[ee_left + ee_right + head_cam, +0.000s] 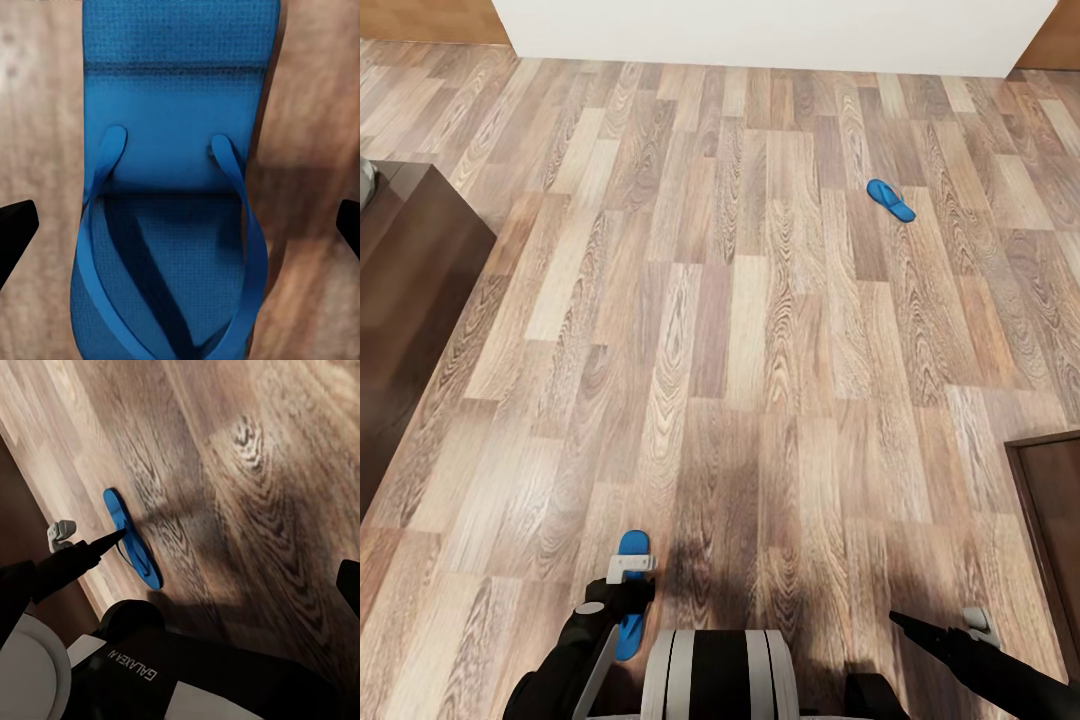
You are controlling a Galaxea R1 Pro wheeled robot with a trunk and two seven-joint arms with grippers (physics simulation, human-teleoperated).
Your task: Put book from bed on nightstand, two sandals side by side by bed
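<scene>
One blue sandal (pixel 634 546) lies on the wood floor right in front of my base. My left gripper (pixel 625 600) hangs directly over it, pointing down. In the left wrist view the sandal (pixel 176 112) lies close below, straps up, and the left gripper (pixel 180 229) is open with one black fingertip (pixel 15 232) on each side of the sole. The right wrist view shows the same sandal (pixel 133 544) with the left gripper (pixel 112 538) at its middle. The other sandal (pixel 890 200) lies far ahead to the right. My right gripper (pixel 900 622) is low at the right, open and empty. The book is out of view.
A dark brown glossy piece of furniture (pixel 410 300) runs along the left side, and another dark brown piece (pixel 1050 530) stands at the right edge. A white wall (pixel 770 30) closes the far end. Wood-plank floor (pixel 760 350) stretches between the two sandals.
</scene>
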